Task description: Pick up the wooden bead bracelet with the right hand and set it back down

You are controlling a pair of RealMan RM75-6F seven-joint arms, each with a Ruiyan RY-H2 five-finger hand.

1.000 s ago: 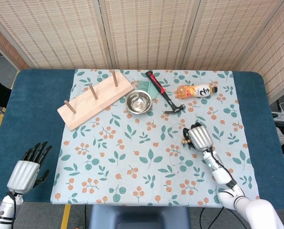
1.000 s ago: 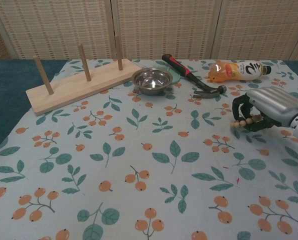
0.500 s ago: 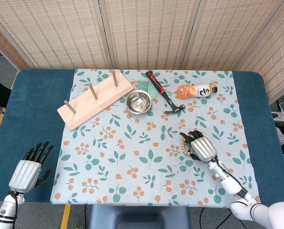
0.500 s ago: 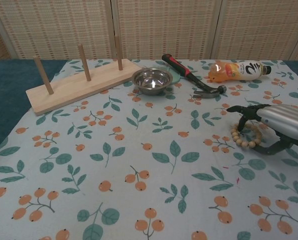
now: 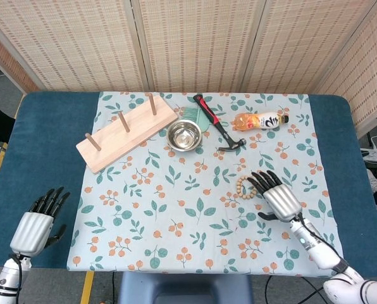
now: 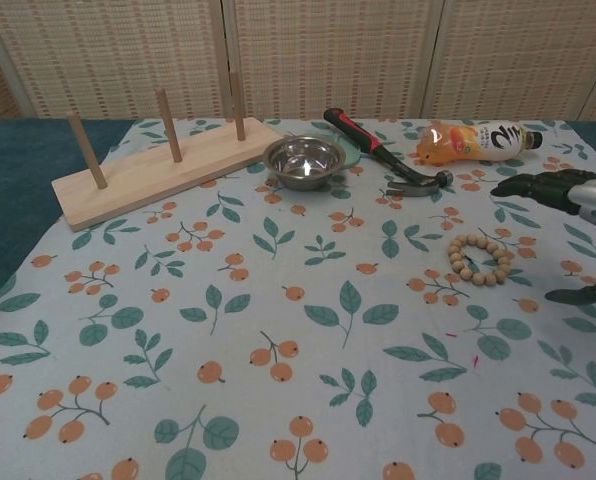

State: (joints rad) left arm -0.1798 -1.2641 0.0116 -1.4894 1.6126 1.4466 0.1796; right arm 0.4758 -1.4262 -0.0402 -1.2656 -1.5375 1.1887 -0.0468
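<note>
The wooden bead bracelet [image 5: 245, 185] [image 6: 480, 259] lies flat on the patterned cloth, a closed ring of pale beads right of centre. My right hand [image 5: 277, 197] [image 6: 575, 205] is just in front of and to the right of it, fingers spread, holding nothing; the fingertips reach close to the ring in the head view but do not grip it. My left hand [image 5: 38, 223] is held open above the blue table at the front left, far from the bracelet, and is outside the chest view.
A wooden peg board [image 5: 126, 132] lies at the back left. A steel bowl [image 5: 184, 135], a hammer [image 5: 217, 123] and an orange drink bottle [image 5: 259, 120] sit behind the bracelet. The blue table [image 5: 37, 145] borders the cloth.
My right hand carried the bracelet down to the cloth, let it go and drew back toward the front right with fingers spread. The left hand stayed put.
</note>
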